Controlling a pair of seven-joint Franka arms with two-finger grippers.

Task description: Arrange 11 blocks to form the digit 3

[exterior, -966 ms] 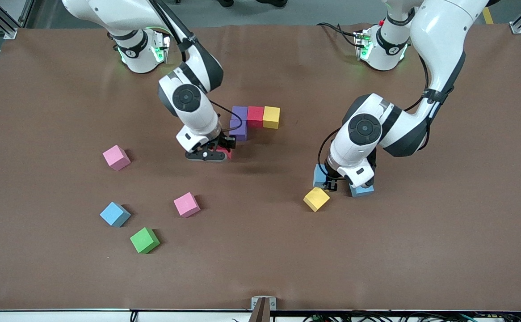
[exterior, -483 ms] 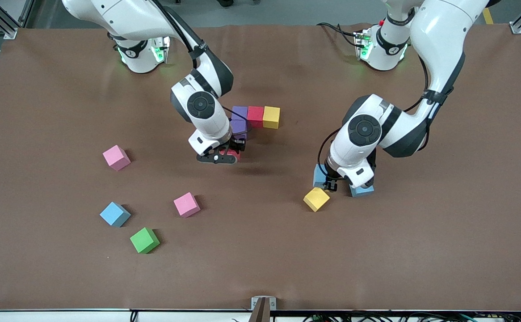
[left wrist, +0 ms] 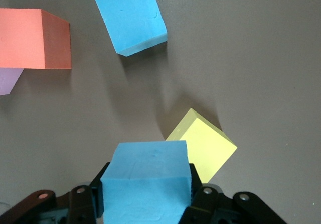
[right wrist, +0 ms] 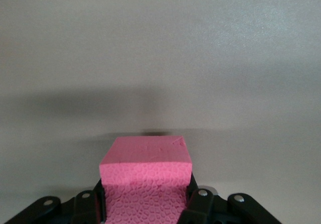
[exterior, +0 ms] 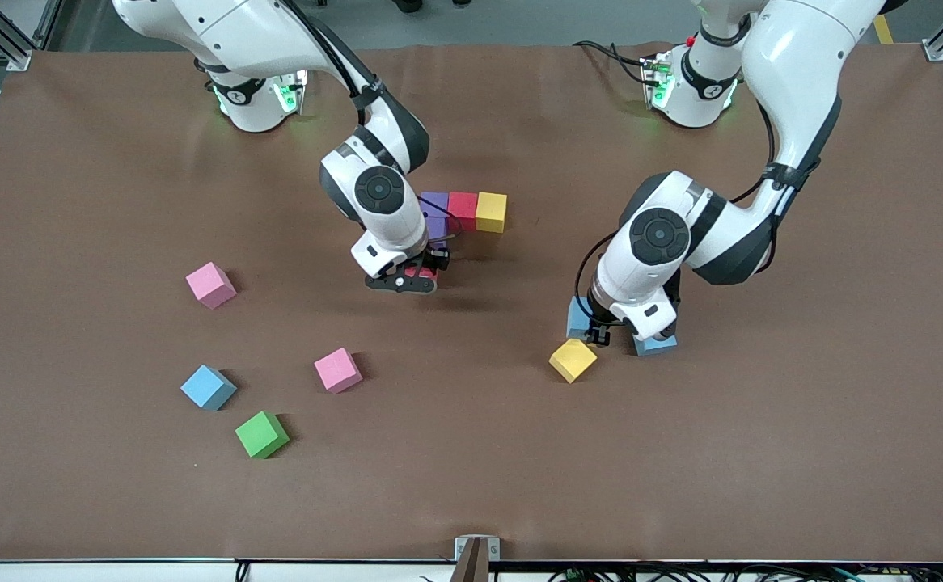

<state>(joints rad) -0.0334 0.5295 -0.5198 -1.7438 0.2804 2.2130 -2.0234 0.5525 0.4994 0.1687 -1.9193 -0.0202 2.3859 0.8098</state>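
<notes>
Three blocks stand in a row: purple (exterior: 435, 201), red (exterior: 463, 208), yellow (exterior: 492, 212). A second purple block (exterior: 437, 229) touches the first, nearer the front camera. My right gripper (exterior: 415, 280) (right wrist: 145, 194) is shut on a red block (right wrist: 145, 156), low over the table just nearer the camera than that second purple block. My left gripper (exterior: 598, 331) (left wrist: 146, 194) is shut on a light blue block (exterior: 577, 314) (left wrist: 148, 169). Beside it lie a yellow block (exterior: 572, 360) (left wrist: 203, 151) and another light blue block (exterior: 656, 345) (left wrist: 131, 17). An orange block (left wrist: 30, 38) shows only in the left wrist view.
Toward the right arm's end lie two loose pink blocks (exterior: 211, 284) (exterior: 337, 369), a light blue block (exterior: 207, 386) and a green cube (exterior: 261, 434). The left arm's wrist hangs over the blocks around its gripper.
My right gripper has carried the red block toward the left arm's end, up close to the second purple block. The left arm has not moved.
</notes>
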